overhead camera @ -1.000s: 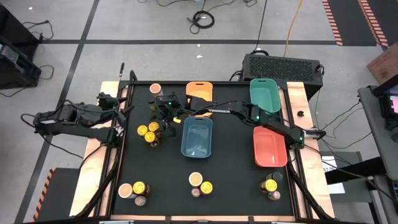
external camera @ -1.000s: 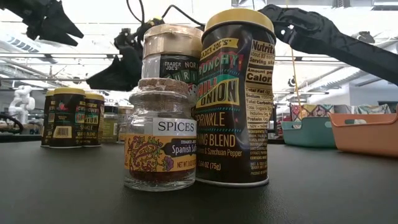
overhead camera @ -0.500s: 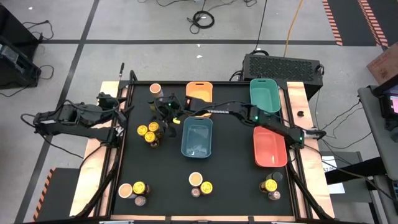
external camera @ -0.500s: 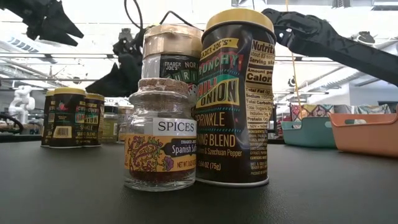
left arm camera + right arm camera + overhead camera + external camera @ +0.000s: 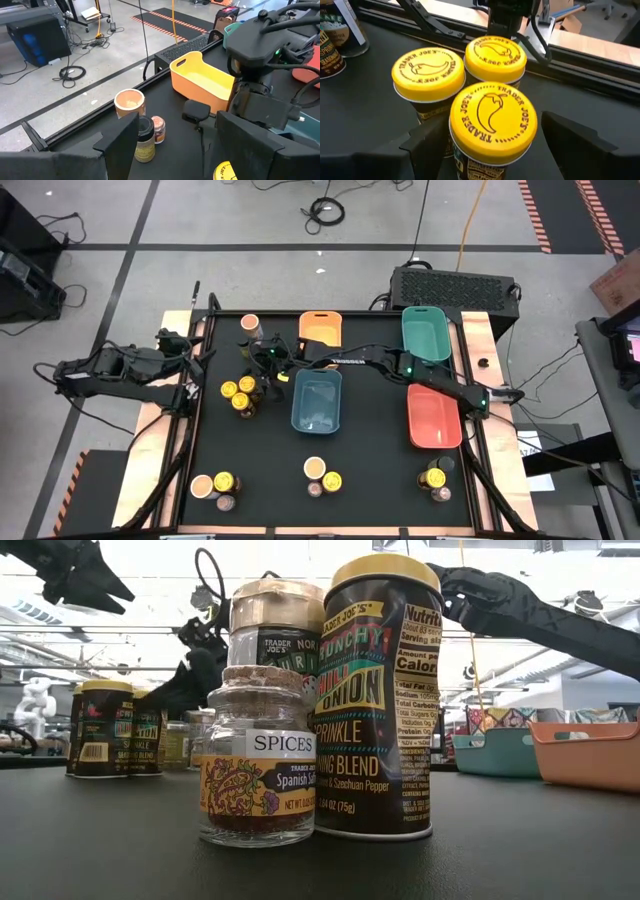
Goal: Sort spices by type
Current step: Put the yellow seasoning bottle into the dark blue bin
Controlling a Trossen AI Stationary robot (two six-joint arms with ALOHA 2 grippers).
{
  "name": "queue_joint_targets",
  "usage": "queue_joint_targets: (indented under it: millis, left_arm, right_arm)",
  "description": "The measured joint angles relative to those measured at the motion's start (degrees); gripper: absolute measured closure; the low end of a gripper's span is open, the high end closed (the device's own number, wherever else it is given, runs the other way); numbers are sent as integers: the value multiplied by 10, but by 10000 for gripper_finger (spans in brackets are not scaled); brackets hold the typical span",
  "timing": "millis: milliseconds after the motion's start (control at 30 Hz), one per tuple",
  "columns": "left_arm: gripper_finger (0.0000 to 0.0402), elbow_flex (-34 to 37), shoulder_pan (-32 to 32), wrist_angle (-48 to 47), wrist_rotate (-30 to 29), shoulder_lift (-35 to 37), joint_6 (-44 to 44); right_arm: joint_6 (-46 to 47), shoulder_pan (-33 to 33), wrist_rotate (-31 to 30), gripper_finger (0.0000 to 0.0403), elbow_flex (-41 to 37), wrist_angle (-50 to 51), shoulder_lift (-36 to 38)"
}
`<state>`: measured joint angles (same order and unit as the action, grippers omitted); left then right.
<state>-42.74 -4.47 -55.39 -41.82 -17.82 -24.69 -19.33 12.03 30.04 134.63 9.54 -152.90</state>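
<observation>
Three yellow-lidded spice jars [image 5: 238, 392] stand together on the black table's left part. In the right wrist view the nearest yellow-lidded jar [image 5: 493, 120] stands upright between the open fingers of my right gripper [image 5: 492, 127], which flank it without visible touch. From above, the right arm reaches across the table to that cluster, ending at my right gripper [image 5: 260, 378]. My left gripper [image 5: 172, 135] is open and waits at the table's left edge [image 5: 195, 352], facing a peach-topped tub [image 5: 130, 102], a dark-lidded jar [image 5: 145, 140] and a pinkish-brown-lidded jar [image 5: 158, 128].
Four trays lie on the table: yellow [image 5: 320, 328], blue [image 5: 316, 400], green [image 5: 426, 332], red [image 5: 434, 417]. More jar groups stand along the near edge [image 5: 215, 483], [image 5: 322, 475], [image 5: 437, 480]. A saffron jar [image 5: 255, 775] and a chili onion jar [image 5: 375, 700] stand close to the low camera.
My right gripper has moved down and toward the table's left edge, closing in on the yellow-lidded jars. The jars have stayed in place.
</observation>
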Motion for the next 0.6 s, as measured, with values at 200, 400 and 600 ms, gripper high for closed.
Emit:
queue_joint_targets:
  millis: [200, 400, 600]
  left_arm:
    - [135, 0, 0, 0, 0, 0, 0]
    - [135, 0, 0, 0, 0, 0, 0]
    - [135, 0, 0, 0, 0, 0, 0]
  right_arm:
    - [0, 0, 0, 125, 0, 1, 0]
    - [0, 0, 3, 194, 0, 1, 2]
    - [2, 2, 0, 201, 0, 6, 13]
